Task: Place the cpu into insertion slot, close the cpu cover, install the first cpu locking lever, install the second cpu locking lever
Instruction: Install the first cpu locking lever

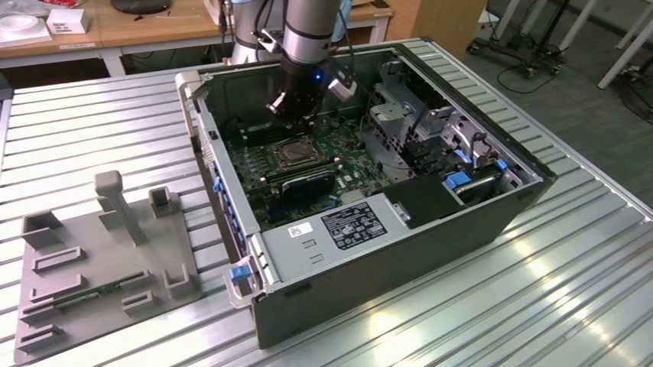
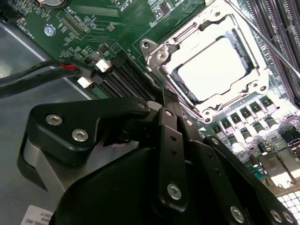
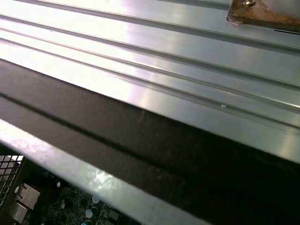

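Note:
Inside the open computer case, the insertion slot (image 1: 289,155) sits on the green board. In the second wrist view the cpu (image 2: 213,65) lies in it, its top glaring bright through the window of the silver cpu cover (image 2: 157,55), which lies flat over it. A thin metal locking lever (image 2: 269,47) runs along one side of the socket. My gripper (image 1: 292,115) hangs inside the case just behind the socket in the exterior view. Its black fingers (image 2: 165,122) stand close together beside the cover's corner, and my gripper (image 2: 168,101) is shut with nothing seen between them.
The case (image 1: 408,252) lies on its side on a slatted metal table (image 1: 571,290). Drive cages and cables (image 1: 429,138) fill its side toward the exterior view's right. A grey fixture (image 1: 102,260) stands at the exterior view's left. The first wrist view shows the case wall (image 3: 140,140) and table slats.

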### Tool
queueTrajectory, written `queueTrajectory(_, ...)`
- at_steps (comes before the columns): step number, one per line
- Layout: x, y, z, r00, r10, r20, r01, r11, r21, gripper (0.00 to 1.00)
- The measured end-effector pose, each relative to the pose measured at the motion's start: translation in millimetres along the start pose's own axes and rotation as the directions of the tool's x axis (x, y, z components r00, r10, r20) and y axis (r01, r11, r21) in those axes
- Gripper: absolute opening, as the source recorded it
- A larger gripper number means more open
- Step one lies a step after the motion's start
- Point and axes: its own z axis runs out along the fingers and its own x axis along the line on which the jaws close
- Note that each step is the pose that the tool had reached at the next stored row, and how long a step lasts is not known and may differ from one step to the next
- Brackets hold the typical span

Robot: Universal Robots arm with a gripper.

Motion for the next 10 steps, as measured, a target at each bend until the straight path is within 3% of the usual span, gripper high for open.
queueTrajectory(10,-3.9,1.5,0.0,0.9996,-0.028,-0.0016,0.028,0.9996,-0.0011,0.11)
